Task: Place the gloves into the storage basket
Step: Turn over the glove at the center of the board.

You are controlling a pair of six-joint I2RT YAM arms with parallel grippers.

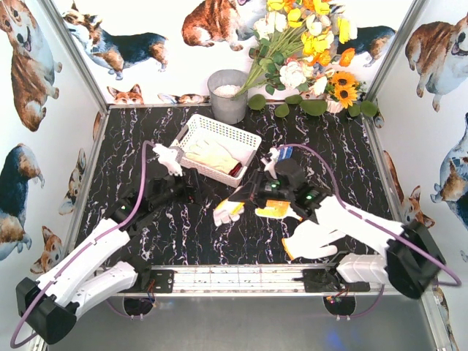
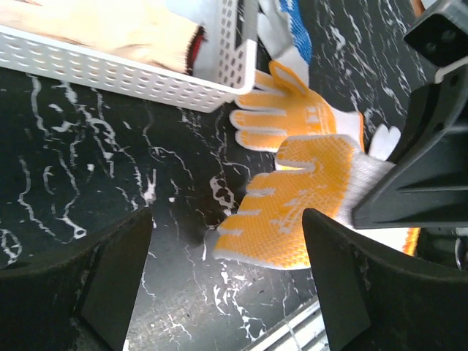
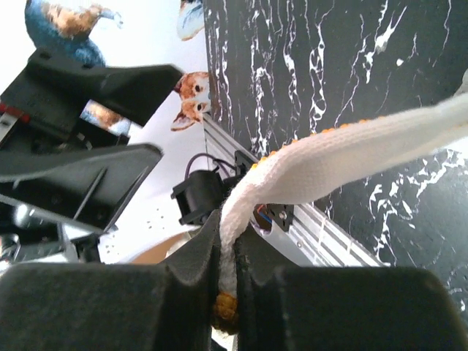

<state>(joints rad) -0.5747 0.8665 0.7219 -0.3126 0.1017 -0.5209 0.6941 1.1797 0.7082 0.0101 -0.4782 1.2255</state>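
Observation:
The white lattice storage basket (image 1: 245, 139) (image 2: 110, 73) stands at mid-table with a cream, red-cuffed glove (image 1: 212, 155) (image 2: 139, 29) inside. My right gripper (image 1: 246, 199) (image 3: 228, 234) is shut on the cuff of a white glove with an orange palm (image 1: 228, 212) (image 2: 285, 212) (image 3: 351, 153), and the glove's fingers trail left just over the table. A second orange-palmed glove (image 2: 300, 121) lies beside it, near the basket's corner. A white glove with a blue palm (image 1: 285, 153) (image 2: 292, 29) lies behind. My left gripper (image 1: 190, 195) (image 2: 227, 219) is open over bare table, short of the held glove's fingertips.
A round grey metal bucket (image 1: 228, 95) stands behind the basket. A bunch of artificial flowers (image 1: 307, 51) fills the back right corner. Corgi-print walls close in the left, right and back. A metal rail (image 1: 241, 278) runs along the near edge.

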